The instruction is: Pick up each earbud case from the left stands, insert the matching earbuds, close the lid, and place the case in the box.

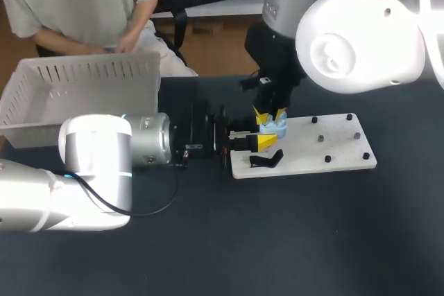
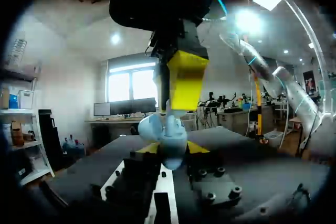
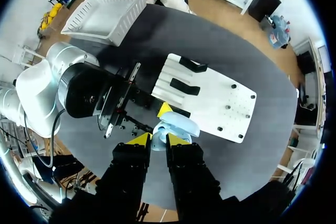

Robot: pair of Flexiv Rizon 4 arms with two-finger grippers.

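A light blue earbud case [image 1: 272, 129] with its lid open hangs just above the left end of the white stand board [image 1: 319, 152]. My left gripper [image 1: 262, 143] comes in level from the left and is shut on the case [image 2: 168, 139], which sits between its yellow tips. From above, my right gripper [image 1: 270, 114] points down with its fingers pinched on the case's upper part [image 3: 176, 125]. In the right wrist view that gripper [image 3: 157, 140] has a narrow gap filled with blue. One yellow finger of the right gripper [image 2: 184, 80] shows in the left wrist view.
A white slotted basket [image 1: 83, 88] stands at the table's back left, behind my left arm. On the board, a black stand [image 1: 267, 159] lies near the front left and several small black pegs [image 1: 340, 140] dot its right half. Dark tabletop spreads in front.
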